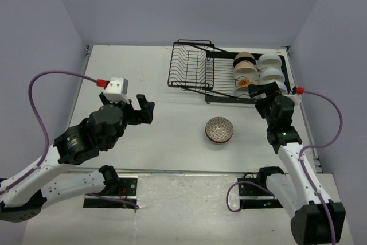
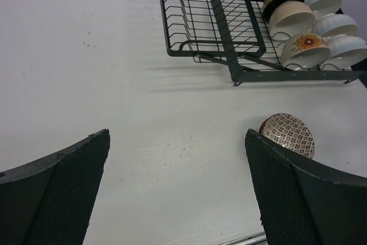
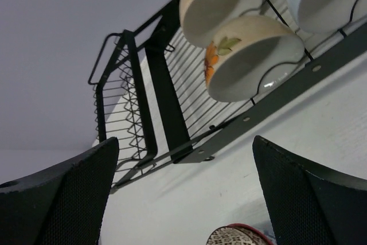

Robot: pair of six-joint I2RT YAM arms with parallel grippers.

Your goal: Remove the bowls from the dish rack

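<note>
The black wire dish rack (image 1: 192, 67) stands at the back of the table, with its flat tray (image 1: 225, 99) to the right. Several bowls lie on their sides in the tray: cream ones (image 1: 245, 64), an orange-floral one (image 1: 245, 84) and white ones (image 1: 270, 67). A reddish-brown patterned bowl (image 1: 219, 129) sits upright on the table in front of the tray. My right gripper (image 1: 267, 89) is open and empty, just in front of the tray's bowls. My left gripper (image 1: 140, 109) is open and empty over bare table at the left. The orange-floral bowl (image 3: 252, 55) is close above my right fingers.
The table's right edge and wall (image 1: 321, 55) lie close beside the tray. The rack's upright slotted section (image 2: 209, 21) holds nothing. The patterned bowl (image 2: 288, 133) lies well to the right of my left gripper. A metal strip (image 1: 189, 171) marks the near table edge.
</note>
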